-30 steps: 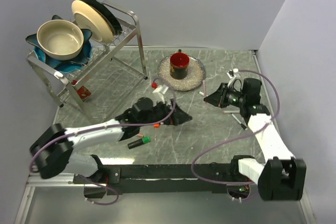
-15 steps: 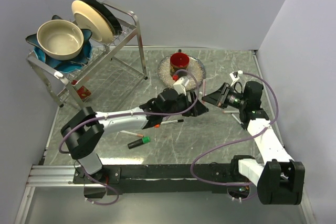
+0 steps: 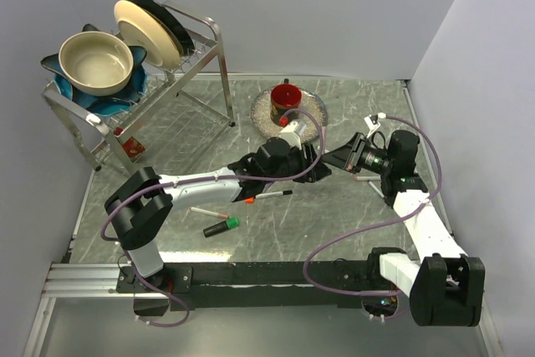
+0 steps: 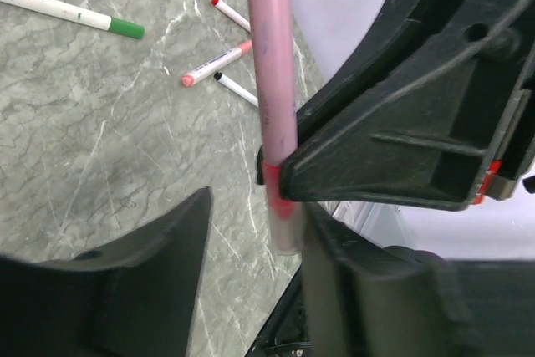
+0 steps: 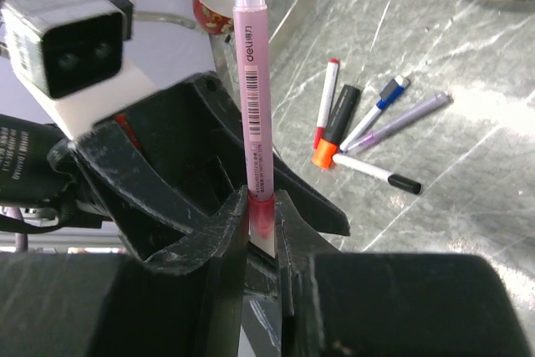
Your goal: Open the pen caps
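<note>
My right gripper [image 5: 262,202] is shut on a pink pen [image 5: 253,89], clamping its end where a clear cap [image 5: 262,236] covers a red tip. It holds the pen in the air at mid-right [image 3: 334,159]. My left gripper [image 4: 255,282] stands open round that same end. The clear cap [image 4: 284,227] lies against its right finger [image 4: 368,290], and a gap separates it from the left finger [image 4: 125,290]. More capped pens lie on the table: a green cap [image 4: 125,28], a red cap [image 5: 333,64], an orange cap [image 5: 322,156] and a black cap [image 5: 405,183].
A dish rack [image 3: 205,35] with a bowl and plates stands at the back left. A red cup [image 3: 285,103] sits on a speckled plate [image 3: 313,119] behind the grippers. A green-capped marker [image 3: 221,226] and two slim pens [image 3: 272,195] lie in front of the left arm.
The left arm has swung right from the table's middle to the pen in the right gripper, and its jaws have narrowed. The right arm has hardly moved.
</note>
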`<control>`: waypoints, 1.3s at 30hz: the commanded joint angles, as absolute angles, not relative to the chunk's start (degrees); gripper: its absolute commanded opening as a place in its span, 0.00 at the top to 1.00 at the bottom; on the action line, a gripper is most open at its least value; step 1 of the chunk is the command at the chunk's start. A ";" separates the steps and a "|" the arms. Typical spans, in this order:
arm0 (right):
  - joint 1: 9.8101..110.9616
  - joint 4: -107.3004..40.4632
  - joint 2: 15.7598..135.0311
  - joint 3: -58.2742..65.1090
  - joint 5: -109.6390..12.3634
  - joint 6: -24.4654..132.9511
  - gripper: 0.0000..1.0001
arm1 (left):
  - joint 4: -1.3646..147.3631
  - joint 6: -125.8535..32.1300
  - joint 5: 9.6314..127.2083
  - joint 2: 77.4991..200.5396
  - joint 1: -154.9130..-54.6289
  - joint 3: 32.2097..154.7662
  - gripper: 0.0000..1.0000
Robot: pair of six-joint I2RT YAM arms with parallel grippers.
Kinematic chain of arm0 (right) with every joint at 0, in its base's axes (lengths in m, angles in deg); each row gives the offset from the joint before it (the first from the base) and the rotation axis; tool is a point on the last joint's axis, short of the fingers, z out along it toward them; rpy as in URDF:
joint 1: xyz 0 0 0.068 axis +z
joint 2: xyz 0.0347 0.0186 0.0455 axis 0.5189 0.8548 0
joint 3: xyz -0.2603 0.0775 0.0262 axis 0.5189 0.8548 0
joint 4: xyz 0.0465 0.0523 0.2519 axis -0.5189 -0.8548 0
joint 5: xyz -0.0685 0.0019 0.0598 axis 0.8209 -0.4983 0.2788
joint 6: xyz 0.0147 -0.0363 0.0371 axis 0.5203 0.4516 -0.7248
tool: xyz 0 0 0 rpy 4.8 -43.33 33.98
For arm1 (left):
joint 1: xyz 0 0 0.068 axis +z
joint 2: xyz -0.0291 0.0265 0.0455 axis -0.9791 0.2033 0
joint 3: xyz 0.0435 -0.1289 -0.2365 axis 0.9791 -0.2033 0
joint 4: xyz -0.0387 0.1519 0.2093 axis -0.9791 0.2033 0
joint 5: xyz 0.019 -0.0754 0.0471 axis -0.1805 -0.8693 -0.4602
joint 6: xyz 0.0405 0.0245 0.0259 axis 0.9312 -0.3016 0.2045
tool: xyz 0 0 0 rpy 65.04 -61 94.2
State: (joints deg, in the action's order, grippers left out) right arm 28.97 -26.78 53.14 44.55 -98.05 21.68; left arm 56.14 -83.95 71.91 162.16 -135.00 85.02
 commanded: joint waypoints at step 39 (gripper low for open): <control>28.53 -21.13 52.06 44.78 -106.56 26.95 1.00 | 41.44 -78.27 54.70 157.93 -134.17 76.69 0.87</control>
